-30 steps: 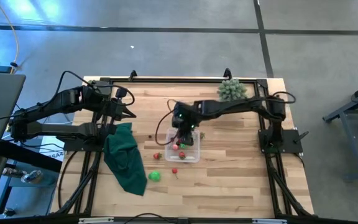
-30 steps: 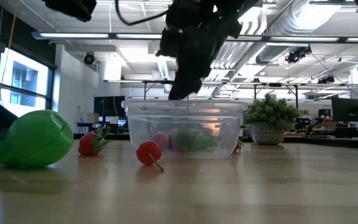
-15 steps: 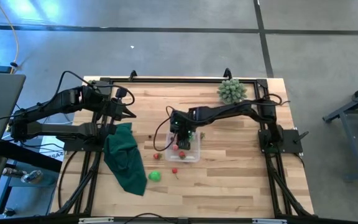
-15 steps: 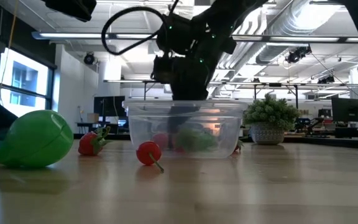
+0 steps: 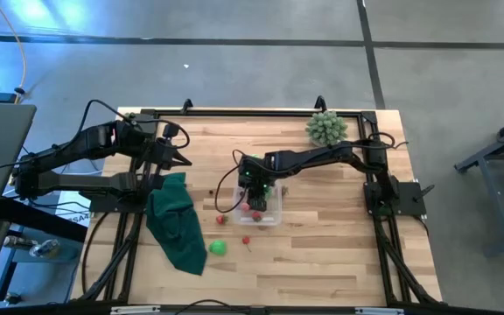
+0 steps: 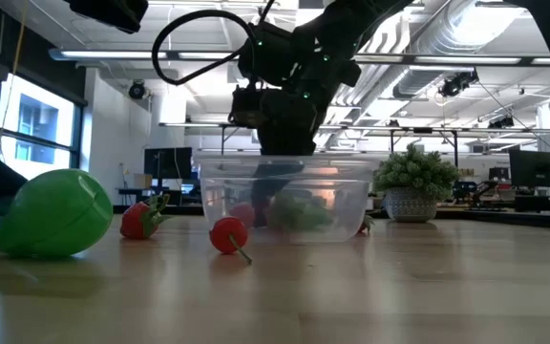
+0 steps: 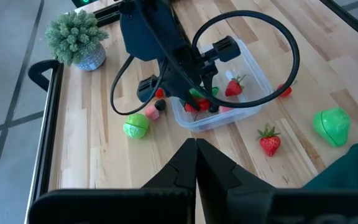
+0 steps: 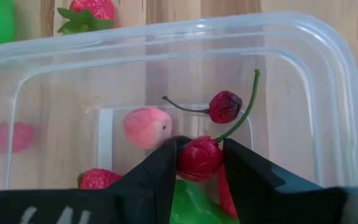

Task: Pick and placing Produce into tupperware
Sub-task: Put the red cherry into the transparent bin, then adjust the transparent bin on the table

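Wooden table [image 5: 322, 262]. Nearest the tupperware [image 8: 328, 81]: right gripper [image 8: 199, 163] inside it, fingers pinching a cherry [image 8: 199, 157]. Risk: stem snags on release. Farther off: strawberry [image 7: 270, 142] outside; left gripper [image 7: 196, 163] clenched, empty.

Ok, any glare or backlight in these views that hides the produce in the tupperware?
Low view: bright ceiling lights leave the right tool a dark silhouette, and the tupperware wall blurs its contents. High view: floor glare only, off the table. Right wrist view: even light, the cherry between the fingers is clear.
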